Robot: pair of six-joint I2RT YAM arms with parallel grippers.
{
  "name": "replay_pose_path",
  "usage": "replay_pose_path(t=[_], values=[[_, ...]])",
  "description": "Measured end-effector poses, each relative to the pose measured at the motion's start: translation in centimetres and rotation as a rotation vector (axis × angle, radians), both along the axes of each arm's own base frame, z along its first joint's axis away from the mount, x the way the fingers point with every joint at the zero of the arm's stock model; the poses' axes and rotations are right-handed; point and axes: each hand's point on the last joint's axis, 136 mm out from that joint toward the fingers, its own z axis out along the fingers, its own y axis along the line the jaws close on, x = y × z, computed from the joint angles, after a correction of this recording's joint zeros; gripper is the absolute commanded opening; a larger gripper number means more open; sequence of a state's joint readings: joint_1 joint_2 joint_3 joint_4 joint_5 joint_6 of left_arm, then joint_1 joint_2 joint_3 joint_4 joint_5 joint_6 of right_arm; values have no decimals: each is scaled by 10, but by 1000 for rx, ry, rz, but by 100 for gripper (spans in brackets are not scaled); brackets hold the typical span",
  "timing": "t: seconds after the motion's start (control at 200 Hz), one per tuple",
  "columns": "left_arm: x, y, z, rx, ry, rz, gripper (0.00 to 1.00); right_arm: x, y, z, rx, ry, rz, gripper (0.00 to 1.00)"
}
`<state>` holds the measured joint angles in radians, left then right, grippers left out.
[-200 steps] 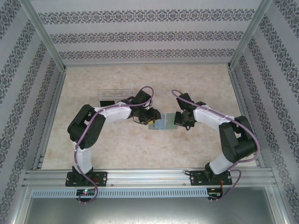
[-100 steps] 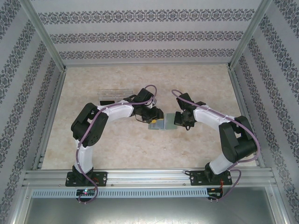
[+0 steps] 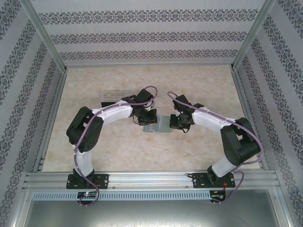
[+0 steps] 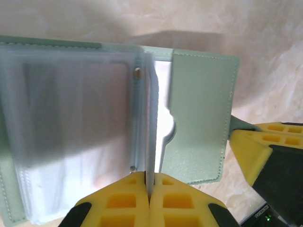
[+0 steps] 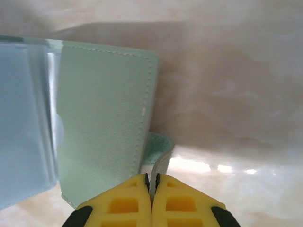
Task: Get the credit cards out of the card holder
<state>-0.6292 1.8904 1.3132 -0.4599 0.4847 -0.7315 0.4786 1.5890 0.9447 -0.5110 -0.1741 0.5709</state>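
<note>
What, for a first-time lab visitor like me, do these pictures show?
Two white robot arms are bolted at a beige marbled table's near edge. One picture looks down from above; the other two come from a camera on each wrist. Between the tools is an open pale sage-green soft card holder; a clear plastic rectangular tray lies farther back, left. The left tool is shut on a thin clear leaf inside the holder; card or sleeve, I cannot tell. The right tool is shut on the holder's small closing tab.
</note>
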Motion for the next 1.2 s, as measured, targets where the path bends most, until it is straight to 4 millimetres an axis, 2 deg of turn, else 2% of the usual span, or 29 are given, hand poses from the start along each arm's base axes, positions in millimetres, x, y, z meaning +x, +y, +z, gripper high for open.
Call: replay_pose_path(t=[0.08,0.19,0.36,0.51,0.629,0.804,1.034,1.199], values=[[-3,1,7,-3,-7,-16,24,4,6,8,8,-17,13,19],[-9,-6,11,-42,10,-41,42,9,5,12,9,-30,5,27],[-12,-27,16,-136,25,-78,52,12,-10,23,8,-61,-52,36],[-10,-38,6,-178,58,-89,57,12,-30,40,15,-119,-128,39],[-8,-41,0,-181,70,-84,58,12,-38,51,25,-156,-158,39],[-1,-34,2,-171,47,-53,55,9,-33,54,32,-162,-140,35],[13,3,15,-135,-14,57,49,2,9,50,45,-142,-35,27],[13,9,8,-123,0,82,40,0,31,35,50,-107,-23,21]])
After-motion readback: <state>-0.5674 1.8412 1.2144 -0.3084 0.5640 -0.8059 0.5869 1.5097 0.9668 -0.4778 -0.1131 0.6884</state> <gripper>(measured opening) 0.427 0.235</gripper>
